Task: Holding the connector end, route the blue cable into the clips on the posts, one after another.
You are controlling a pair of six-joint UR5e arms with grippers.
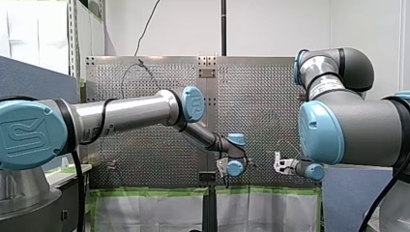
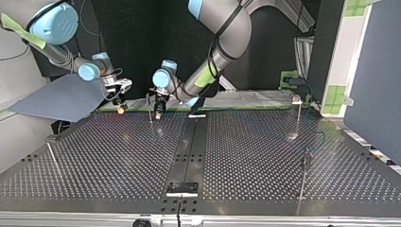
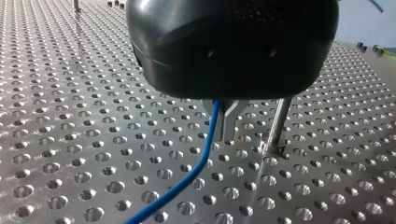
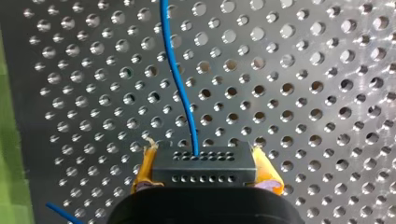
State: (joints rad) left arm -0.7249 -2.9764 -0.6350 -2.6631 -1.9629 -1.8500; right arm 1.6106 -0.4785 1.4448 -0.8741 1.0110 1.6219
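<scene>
Front view: the left gripper (image 1: 223, 168) and right gripper (image 1: 281, 164) are both working low over the table (image 1: 145, 96), near the edge closest to the arm bases. The blue cable is too thin to make out here.
Top view: the left gripper (image 2: 159, 108) is hanging just beside a thin post (image 2: 150, 111) at that same edge, near the table's middle seam. The right gripper (image 2: 121, 103) is standing apart, toward the corner. Two more posts (image 2: 299, 113) are standing along the opposite side edge.
Left wrist view: the metal fingers (image 3: 229, 123) are looking pressed together on the blue cable (image 3: 196, 163), which is trailing away across the table. The post (image 3: 280, 123) is standing just beside them; its clip is not showing.
Right wrist view: the yellow pads (image 4: 264, 168) are clamping the black connector (image 4: 201, 161) from both sides, and the cable is running out ahead of it.
Step, judged: feeding the cable into a later post's clip; the cable is already looking routed at a post on the opposite side.
Doing it well: the right gripper should be keeping the connector steady and the cable lightly taut, while the left gripper is raising its stretch to clip height and easing it sideways in, without shoving the thin post.
</scene>
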